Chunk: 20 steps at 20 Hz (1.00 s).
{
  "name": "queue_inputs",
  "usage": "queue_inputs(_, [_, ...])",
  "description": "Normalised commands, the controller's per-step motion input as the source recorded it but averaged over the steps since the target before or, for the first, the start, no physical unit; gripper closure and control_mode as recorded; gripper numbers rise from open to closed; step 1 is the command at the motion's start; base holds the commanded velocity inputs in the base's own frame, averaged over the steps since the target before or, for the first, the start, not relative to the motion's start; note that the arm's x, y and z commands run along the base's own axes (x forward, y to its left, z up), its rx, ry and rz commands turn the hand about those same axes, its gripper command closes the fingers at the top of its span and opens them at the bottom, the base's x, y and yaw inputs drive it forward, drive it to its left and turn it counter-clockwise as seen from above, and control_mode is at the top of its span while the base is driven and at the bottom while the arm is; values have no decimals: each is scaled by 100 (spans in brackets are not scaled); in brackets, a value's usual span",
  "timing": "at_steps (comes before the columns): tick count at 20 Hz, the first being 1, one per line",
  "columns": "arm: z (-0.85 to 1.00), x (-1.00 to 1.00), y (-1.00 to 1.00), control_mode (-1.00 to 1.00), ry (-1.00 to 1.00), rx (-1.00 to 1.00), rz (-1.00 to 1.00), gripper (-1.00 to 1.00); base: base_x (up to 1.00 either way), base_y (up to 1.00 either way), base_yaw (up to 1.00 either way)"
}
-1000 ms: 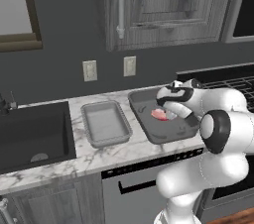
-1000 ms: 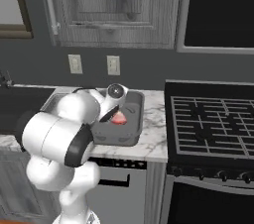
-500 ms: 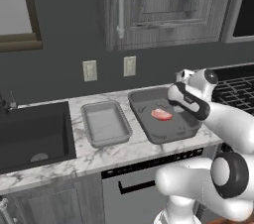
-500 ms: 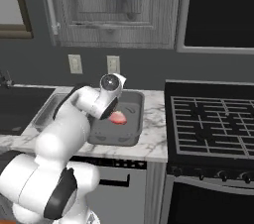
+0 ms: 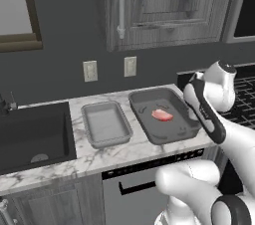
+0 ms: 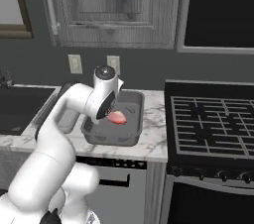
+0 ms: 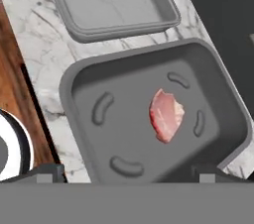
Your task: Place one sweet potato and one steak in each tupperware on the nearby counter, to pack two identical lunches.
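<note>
Hand view cuts off the jaws, spread unclear, above the steak (image 7: 166, 114).

My arm (image 5: 226, 137) rises from the base, bends at the elbow and reaches forward. My wrist (image 6: 105, 100) tips my hand downward. Whether my fingers are apart or closed, I cannot tell.

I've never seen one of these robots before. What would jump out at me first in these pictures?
Probably the steak, a small red marbled piece lying alone in the darker grey tupperware on the white marble counter. Beside it, toward the black sink, sits a lighter grey tupperware with nothing in it. The big white arm bends over the counter in front of the steak's tray.
</note>
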Motion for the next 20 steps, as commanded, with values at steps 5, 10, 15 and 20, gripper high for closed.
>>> queue_inputs(5, [22, -100, -2, -100, -1, 0, 4, -100, 0, 0, 0])
queue_inputs(10, [62, -100, -2, -100, -6, 0, 6, -100, 0, 0, 0])
queue_inputs(15, [83, -100, -18, -100, -1, 0, 0, -100, 0, 0, 0])
queue_inputs(20, [93, -83, -5, -100, 0, 0, 1, -100, 0, 0, 0])
